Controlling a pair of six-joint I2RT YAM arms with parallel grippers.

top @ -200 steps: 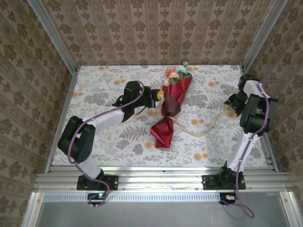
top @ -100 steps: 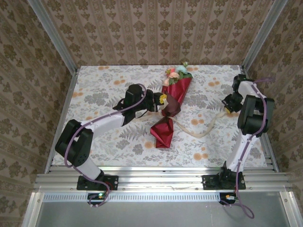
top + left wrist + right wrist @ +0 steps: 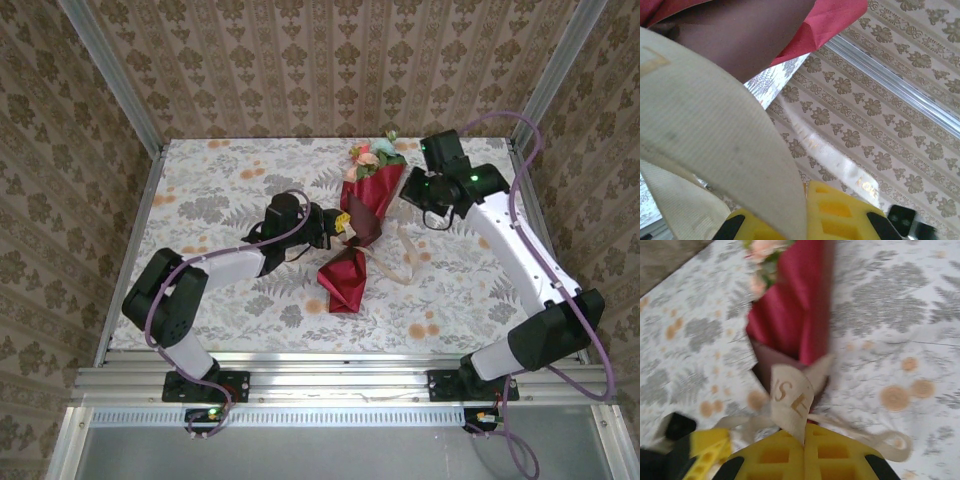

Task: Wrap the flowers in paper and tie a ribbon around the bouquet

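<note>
The bouquet (image 3: 362, 225) lies on the table, red paper (image 3: 345, 280) wrapped as a cone, with the flowers (image 3: 372, 155) at its far end. My left gripper (image 3: 338, 226) is at the cone's narrow waist, on its left. It is shut on the cream ribbon (image 3: 705, 130), which runs between the yellow fingers of the left gripper (image 3: 806, 200) under the paper (image 3: 830, 20). My right gripper (image 3: 403, 207) is just right of the cone. The right gripper (image 3: 804, 432) is shut on a gold-lettered end of the ribbon (image 3: 790, 395), with the paper (image 3: 795, 315) ahead. Slack ribbon (image 3: 405, 262) trails on the cloth.
The flower-printed tablecloth (image 3: 220, 190) covers the table. Metal frame posts (image 3: 110, 75) and patterned walls (image 3: 320, 60) close in the back and sides. A yellow finger of the left gripper (image 3: 705, 450) sits close to the right gripper's left side.
The right arm has swung from the table's right edge to just beside the bouquet, shutting on the ribbon end and pulling it along. The left gripper has stayed at the cone's waist.
</note>
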